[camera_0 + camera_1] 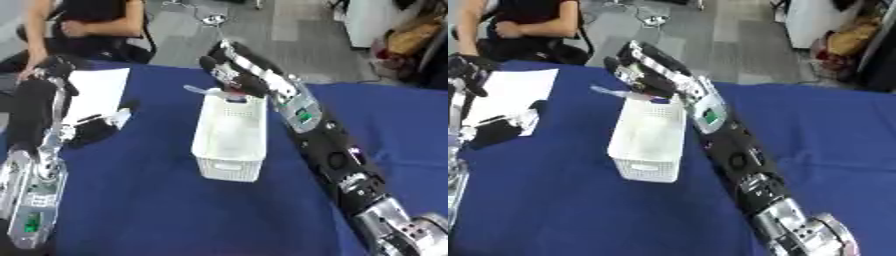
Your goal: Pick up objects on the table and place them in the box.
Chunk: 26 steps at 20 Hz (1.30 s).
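Your right hand [229, 70] is over the far end of the white box [231, 137], fingers curled round a pale, thin object [203, 90] poking out to its left. Your left hand [54, 67] hangs above the white paper [96, 90] on the blue bench [157, 210]; I can't tell its fingers.

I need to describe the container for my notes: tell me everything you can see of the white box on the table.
The white box is a narrow, open-topped rectangular basket that looks like plastic, its walls perforated with small holes and its front end showing a handle slot. It stands upright on the blue table, long side running away from the robot. The right robot hand hovers over its far end, where a pale thin object pokes past the rim. Its inside looks mostly bare.
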Each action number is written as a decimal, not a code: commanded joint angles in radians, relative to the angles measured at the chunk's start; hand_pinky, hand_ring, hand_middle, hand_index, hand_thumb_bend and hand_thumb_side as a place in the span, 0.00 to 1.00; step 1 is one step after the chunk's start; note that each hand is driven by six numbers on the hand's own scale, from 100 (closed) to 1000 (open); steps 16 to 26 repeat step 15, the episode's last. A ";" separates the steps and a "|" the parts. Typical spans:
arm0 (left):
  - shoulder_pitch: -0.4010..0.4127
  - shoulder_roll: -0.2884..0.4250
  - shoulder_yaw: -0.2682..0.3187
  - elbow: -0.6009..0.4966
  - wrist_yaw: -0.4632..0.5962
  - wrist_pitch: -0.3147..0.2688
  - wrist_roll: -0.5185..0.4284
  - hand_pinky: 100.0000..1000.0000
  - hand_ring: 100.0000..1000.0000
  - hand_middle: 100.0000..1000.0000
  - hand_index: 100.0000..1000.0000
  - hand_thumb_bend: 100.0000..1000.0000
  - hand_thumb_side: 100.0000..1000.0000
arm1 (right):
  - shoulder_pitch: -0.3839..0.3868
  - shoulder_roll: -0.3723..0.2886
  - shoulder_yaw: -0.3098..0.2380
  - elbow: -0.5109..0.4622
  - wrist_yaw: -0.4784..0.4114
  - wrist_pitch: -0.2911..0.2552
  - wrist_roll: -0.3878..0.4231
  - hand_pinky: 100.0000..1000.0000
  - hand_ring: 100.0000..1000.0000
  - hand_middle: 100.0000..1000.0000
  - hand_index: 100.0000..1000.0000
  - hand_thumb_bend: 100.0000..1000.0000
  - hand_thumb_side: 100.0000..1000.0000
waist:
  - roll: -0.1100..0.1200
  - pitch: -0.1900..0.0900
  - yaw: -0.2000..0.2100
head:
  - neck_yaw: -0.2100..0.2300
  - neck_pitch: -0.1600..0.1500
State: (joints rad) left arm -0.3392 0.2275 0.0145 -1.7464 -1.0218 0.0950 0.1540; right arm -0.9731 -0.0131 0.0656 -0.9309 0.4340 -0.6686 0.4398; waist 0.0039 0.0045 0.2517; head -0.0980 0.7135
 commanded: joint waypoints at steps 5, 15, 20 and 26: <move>-0.012 0.010 -0.001 -0.025 -0.004 -0.002 0.001 0.00 0.40 0.65 0.71 0.48 0.43 | -0.011 -0.003 0.000 -0.009 0.020 -0.051 0.016 0.00 0.21 0.41 0.39 0.27 1.00 | 0.007 -0.012 -0.001 | 0.001 -0.016; -0.010 0.010 0.000 -0.025 -0.004 -0.002 0.002 0.00 0.40 0.65 0.71 0.49 0.43 | -0.008 -0.007 -0.001 -0.011 0.047 -0.036 -0.010 0.00 0.40 0.57 0.47 0.49 1.00 | 0.006 -0.014 -0.001 | 0.004 -0.010; -0.010 0.010 0.000 -0.025 -0.004 -0.002 0.002 0.00 0.40 0.65 0.71 0.49 0.43 | -0.008 -0.007 -0.001 -0.011 0.047 -0.036 -0.010 0.00 0.40 0.57 0.47 0.49 1.00 | 0.006 -0.014 -0.001 | 0.004 -0.010; -0.010 0.010 0.000 -0.025 -0.004 -0.002 0.002 0.00 0.40 0.65 0.71 0.49 0.43 | -0.008 -0.007 -0.001 -0.011 0.047 -0.036 -0.010 0.00 0.40 0.57 0.47 0.49 1.00 | 0.006 -0.014 -0.001 | 0.004 -0.010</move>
